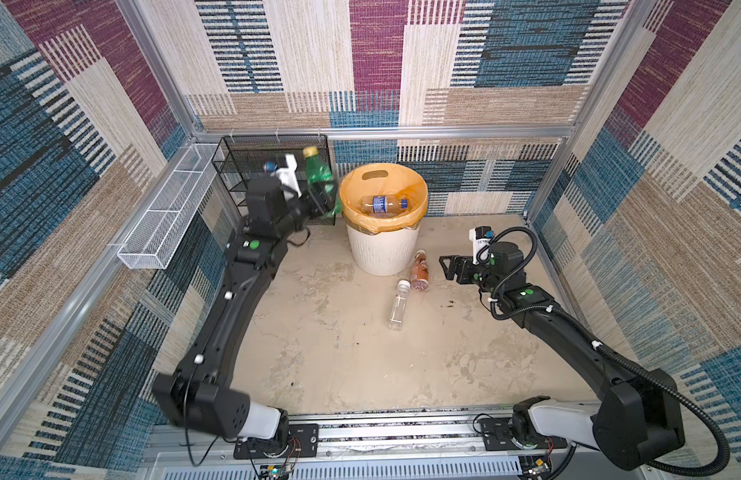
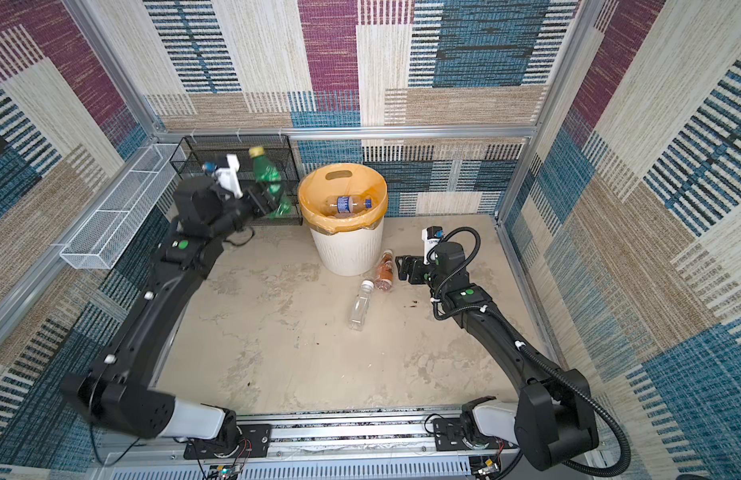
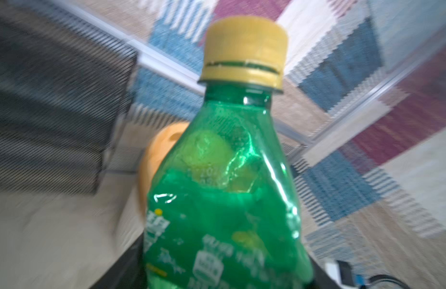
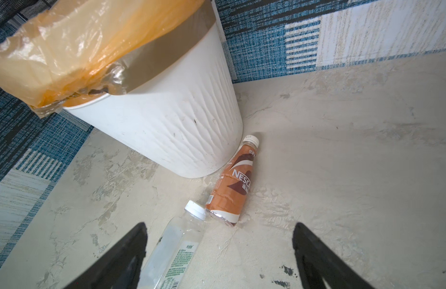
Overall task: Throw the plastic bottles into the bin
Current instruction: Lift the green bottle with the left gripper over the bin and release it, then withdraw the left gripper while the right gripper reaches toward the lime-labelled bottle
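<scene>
My left pincer [image 1: 322,198] is at the green bottle [image 1: 318,172]; clamped or apart, I cannot tell. The bottle's long axis is near upright, and the bin [image 1: 381,255] is just beside it on my right, opening not yet under it, I judge. My right pincer [image 1: 445,269], jaws apart, hangs beside the lying Nescafé bottle [image 1: 419,272].

In a top view I see my left gripper [image 2: 273,203] just left of the bin [image 2: 348,257], a blurred green bottle [image 2: 267,176] at its tip. My right gripper [image 2: 401,269] gapes beside the orange-labelled bottle [image 2: 384,271]; a clear bottle [image 2: 360,307] lies near it, a blue-labelled bottle [image 2: 347,203] inside the bin
</scene>
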